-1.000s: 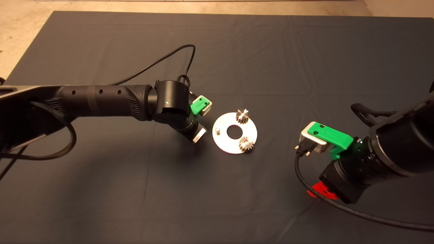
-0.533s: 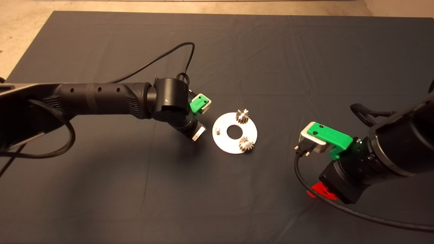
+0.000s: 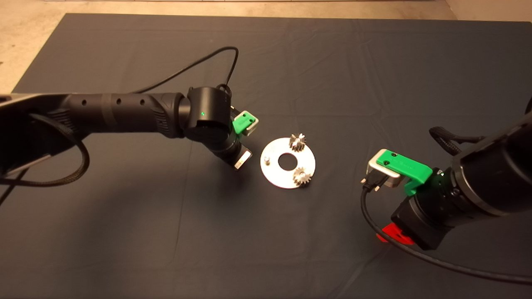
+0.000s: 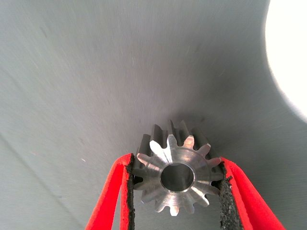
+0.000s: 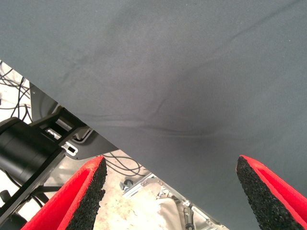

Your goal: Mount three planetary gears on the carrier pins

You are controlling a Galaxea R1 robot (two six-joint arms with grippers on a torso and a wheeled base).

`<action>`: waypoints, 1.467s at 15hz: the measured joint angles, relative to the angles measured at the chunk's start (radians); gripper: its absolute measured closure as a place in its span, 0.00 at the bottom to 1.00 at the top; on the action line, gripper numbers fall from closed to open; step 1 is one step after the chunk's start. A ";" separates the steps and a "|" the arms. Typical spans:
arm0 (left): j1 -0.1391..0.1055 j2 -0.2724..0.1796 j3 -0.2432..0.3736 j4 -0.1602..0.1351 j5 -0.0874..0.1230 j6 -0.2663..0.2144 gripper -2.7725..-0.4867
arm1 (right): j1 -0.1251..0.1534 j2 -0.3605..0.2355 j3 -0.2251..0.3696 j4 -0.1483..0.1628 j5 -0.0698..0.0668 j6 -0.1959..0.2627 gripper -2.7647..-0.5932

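While gear [image 4: 176, 176] hangs, mat [image 3: 332, 62] surrounds.

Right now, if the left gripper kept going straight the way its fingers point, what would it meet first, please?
Most likely the bare mat: beyond the gear that the left gripper holds, the wrist view shows only cloth ahead. The disc lies off to one side, though depth is hard to judge.

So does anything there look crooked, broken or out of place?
Nothing stands out. Two gears sit on the silver disc, and one pin is bare. The left gripper holds the third gear squarely between its pads, beside the disc. The right gripper waits open near the mat's edge.
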 joint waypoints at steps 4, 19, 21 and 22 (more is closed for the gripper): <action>-0.036 0.049 0.017 -0.023 -0.001 -0.007 0.85 | 0.000 0.000 0.000 0.000 0.001 0.000 0.35; -0.087 0.166 0.036 -0.063 0.000 -0.113 0.85 | 0.000 0.001 -0.002 0.000 0.001 0.000 0.35; -0.087 0.167 0.046 -0.066 0.000 -0.128 0.85 | 0.000 0.001 -0.002 0.000 0.000 0.000 0.35; -0.087 0.167 0.049 -0.067 0.000 -0.132 0.85 | 0.000 0.002 -0.002 0.000 0.001 0.000 0.35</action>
